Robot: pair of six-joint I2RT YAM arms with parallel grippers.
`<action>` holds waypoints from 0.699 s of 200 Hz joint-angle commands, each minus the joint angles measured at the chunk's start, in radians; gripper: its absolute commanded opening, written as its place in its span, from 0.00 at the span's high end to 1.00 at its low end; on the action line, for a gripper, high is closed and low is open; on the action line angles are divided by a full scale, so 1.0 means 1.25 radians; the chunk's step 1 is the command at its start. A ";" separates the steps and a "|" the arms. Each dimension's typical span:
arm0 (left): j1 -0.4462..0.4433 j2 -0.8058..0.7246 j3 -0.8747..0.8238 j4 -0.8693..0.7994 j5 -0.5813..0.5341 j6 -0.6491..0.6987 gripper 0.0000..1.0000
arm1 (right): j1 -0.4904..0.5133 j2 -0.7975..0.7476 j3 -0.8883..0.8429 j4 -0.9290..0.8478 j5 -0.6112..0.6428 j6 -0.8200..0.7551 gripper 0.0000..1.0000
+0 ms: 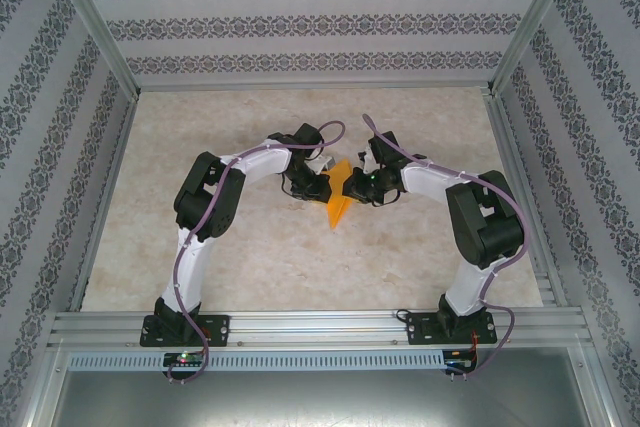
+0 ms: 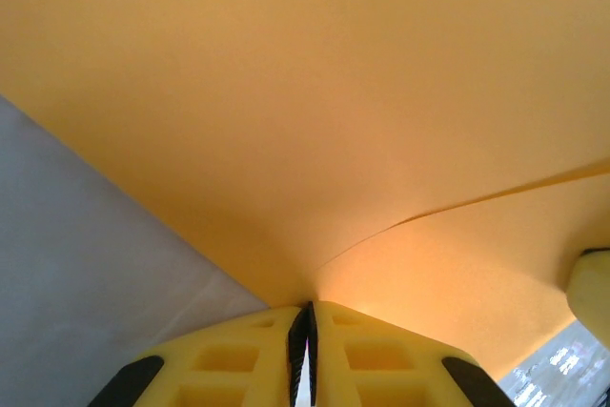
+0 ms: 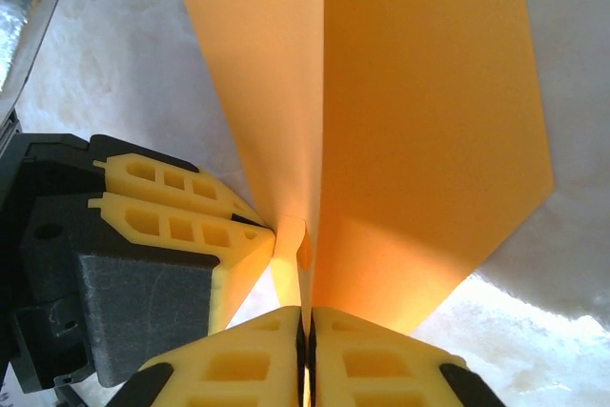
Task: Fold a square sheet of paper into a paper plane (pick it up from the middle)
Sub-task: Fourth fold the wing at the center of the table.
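Yellow fingers [image 3: 238, 355] of the right gripper [image 3: 307, 331] press together on the lower edge of the orange paper [image 3: 429, 140]. The paper stands folded along a centre crease above the marbled table [image 3: 95, 64]. Just beside them the left gripper [image 3: 272, 235] pinches the same paper, its own fingers [image 2: 229, 359] not quite closed. Seen from above, the pair meet at mid-table with the paper held between them, apparently lifted off the surface, though the angle leaves that unclear.

The thin orange-yellow folded paper sheet [image 2: 315, 92] is running off the left wrist view's top edge; its pinched edge is hiding between the left gripper's [image 2: 305, 331] nearly closed jaws.
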 commanded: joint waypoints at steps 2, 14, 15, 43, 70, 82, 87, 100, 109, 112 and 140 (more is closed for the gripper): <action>-0.014 0.059 -0.034 0.020 -0.047 0.008 0.84 | 0.004 0.005 -0.003 0.006 -0.010 0.000 0.92; -0.014 0.061 -0.031 0.019 -0.046 0.008 0.84 | 0.006 0.012 0.004 0.000 -0.010 -0.002 0.93; -0.014 0.060 -0.031 0.019 -0.046 0.008 0.84 | 0.006 0.013 0.004 0.000 -0.010 -0.002 0.94; -0.014 0.061 -0.029 0.018 -0.043 0.009 0.84 | 0.016 0.028 0.023 -0.016 -0.005 -0.009 0.96; -0.014 0.060 -0.026 0.019 -0.042 0.010 0.84 | 0.028 0.041 0.042 -0.026 -0.004 -0.012 0.97; -0.014 0.061 -0.026 0.019 -0.041 0.010 0.84 | 0.029 0.047 0.047 -0.024 -0.006 -0.008 0.97; -0.014 0.061 -0.026 0.019 -0.041 0.010 0.84 | 0.029 0.049 0.048 -0.023 -0.008 -0.009 0.97; -0.014 0.061 -0.026 0.020 -0.041 0.010 0.84 | 0.032 0.054 0.052 -0.016 -0.011 -0.003 0.97; -0.013 0.061 -0.027 0.021 -0.041 0.010 0.84 | 0.032 0.059 0.054 -0.011 -0.014 0.000 0.97; -0.013 0.062 -0.027 0.021 -0.040 0.010 0.84 | 0.032 0.061 0.054 -0.009 -0.015 0.002 0.97; -0.013 0.061 -0.031 0.025 -0.038 0.008 0.84 | 0.033 0.079 0.061 0.006 -0.020 0.014 0.97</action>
